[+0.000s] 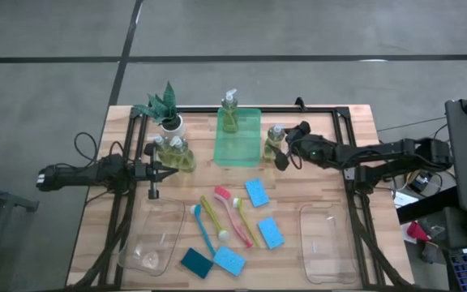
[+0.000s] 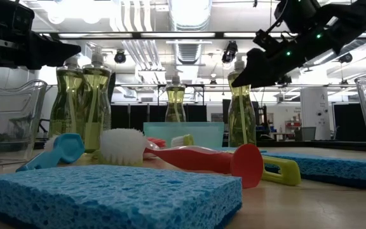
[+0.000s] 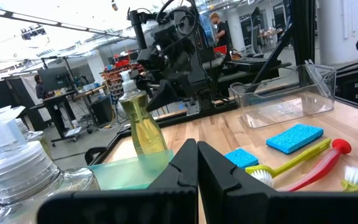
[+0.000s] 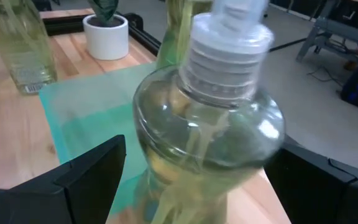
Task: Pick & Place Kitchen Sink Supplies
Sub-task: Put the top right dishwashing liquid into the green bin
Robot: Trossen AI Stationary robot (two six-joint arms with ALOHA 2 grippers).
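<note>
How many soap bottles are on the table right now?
4. Two soap bottles stand together beside the left gripper; one stands on the green tray; one sits between the right gripper's open fingers. None seems hidden.

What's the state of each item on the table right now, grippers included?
Left gripper: shut, empty, beside two bottles.
Right gripper: open, fingers either side of a soap bottle, not closed on it.
Soap bottle on green tray: upright.
Two soap bottles by the plant: upright.
Brushes: lying flat mid-table.
Sponges: flat on the table.
Left bin: empty.
Right bin: empty.
Plant: upright.
</note>
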